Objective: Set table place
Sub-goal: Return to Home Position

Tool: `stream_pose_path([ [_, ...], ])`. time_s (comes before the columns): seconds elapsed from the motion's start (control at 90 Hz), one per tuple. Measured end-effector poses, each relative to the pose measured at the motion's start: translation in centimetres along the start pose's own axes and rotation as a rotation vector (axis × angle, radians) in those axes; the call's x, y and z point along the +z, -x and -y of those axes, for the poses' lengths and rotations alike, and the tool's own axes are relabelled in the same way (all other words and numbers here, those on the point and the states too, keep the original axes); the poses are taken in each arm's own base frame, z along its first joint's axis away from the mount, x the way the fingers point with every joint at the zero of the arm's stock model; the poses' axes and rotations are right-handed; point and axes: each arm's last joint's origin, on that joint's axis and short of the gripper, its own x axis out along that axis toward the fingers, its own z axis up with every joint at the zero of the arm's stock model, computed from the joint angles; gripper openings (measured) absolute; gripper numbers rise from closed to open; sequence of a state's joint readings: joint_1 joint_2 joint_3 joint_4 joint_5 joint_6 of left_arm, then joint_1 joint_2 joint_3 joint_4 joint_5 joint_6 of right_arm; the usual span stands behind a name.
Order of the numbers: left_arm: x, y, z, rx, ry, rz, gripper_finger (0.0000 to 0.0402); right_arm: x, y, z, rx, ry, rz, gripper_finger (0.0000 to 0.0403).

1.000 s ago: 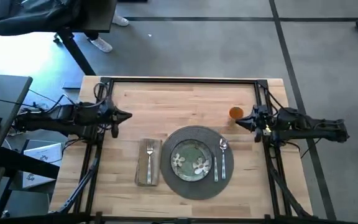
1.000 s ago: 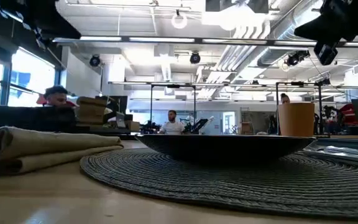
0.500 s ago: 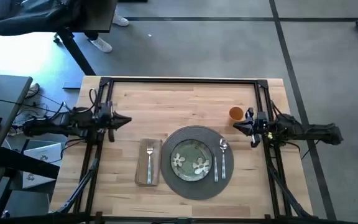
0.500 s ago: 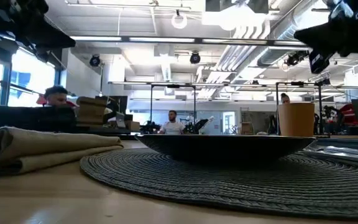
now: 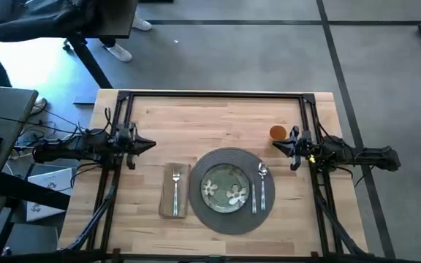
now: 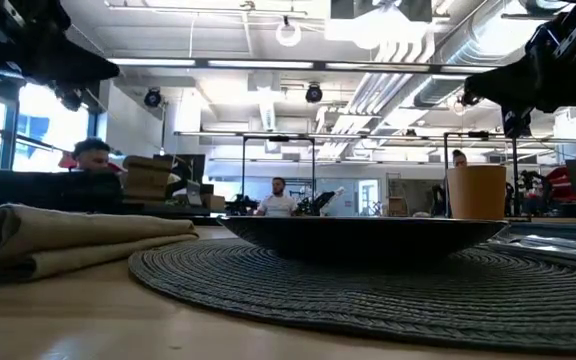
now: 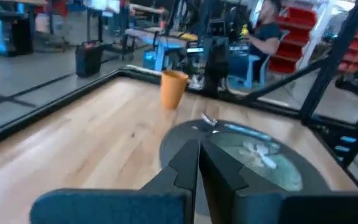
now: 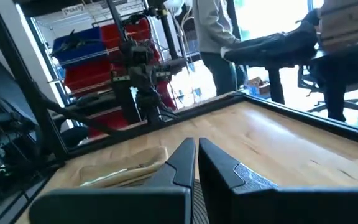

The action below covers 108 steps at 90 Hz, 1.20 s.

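Observation:
On the light-wood table [image 5: 218, 117] lies a round dark-grey placemat [image 5: 231, 191] with the green flowered plate [image 5: 225, 188] on it. The knife [image 5: 254, 196] and spoon [image 5: 262, 183] lie on the mat's right part. The fork [image 5: 175, 187] rests on the tan napkin [image 5: 175, 190] left of the mat. The orange cup [image 5: 277, 132] stands upright beyond the mat's right side. My left gripper [image 5: 152, 144] hovers shut at the table's left side. My right gripper [image 5: 275, 145] hovers shut just near-side of the cup, touching nothing.
A black metal frame [image 5: 210, 94] runs along the table's far edge and down both sides. A grey desk with cables [image 5: 6, 146] stands off the left edge. People sit in the room beyond the table. Bare wood lies across the table's far half.
The left gripper is about as far in over the table as before, the right gripper has moved slightly leftward, and both have sunk lower. The place setting has stayed still.

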<state>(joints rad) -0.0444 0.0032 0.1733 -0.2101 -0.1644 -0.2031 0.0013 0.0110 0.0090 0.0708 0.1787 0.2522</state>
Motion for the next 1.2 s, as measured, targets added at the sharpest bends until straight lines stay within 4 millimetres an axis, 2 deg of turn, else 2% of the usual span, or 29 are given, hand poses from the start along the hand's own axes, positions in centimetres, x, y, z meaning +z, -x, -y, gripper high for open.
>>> stream_pose_path([
  [0.122,-0.9,-0.6,0.2,-0.094,-0.024,0.033,0.0003,0.0,0.0,0.0,0.001,0.010,0.002,0.0000],
  [0.3,-2.9,-1.2,-0.3,-0.051,-0.025,-0.012,0.0003,0.0,0.0,0.0,0.001,0.046,0.000,0.0000],
  [0.444,-3.3,-1.5,-0.3,-0.105,-0.033,0.040,0.0003,-0.3,0.0,0.1,-0.004,0.057,-0.029,0.0000],
  [1.2,-3.1,-1.5,-0.8,-0.046,-0.017,0.048,0.0003,-0.4,0.0,0.0,0.017,0.077,-0.042,0.0000],
])
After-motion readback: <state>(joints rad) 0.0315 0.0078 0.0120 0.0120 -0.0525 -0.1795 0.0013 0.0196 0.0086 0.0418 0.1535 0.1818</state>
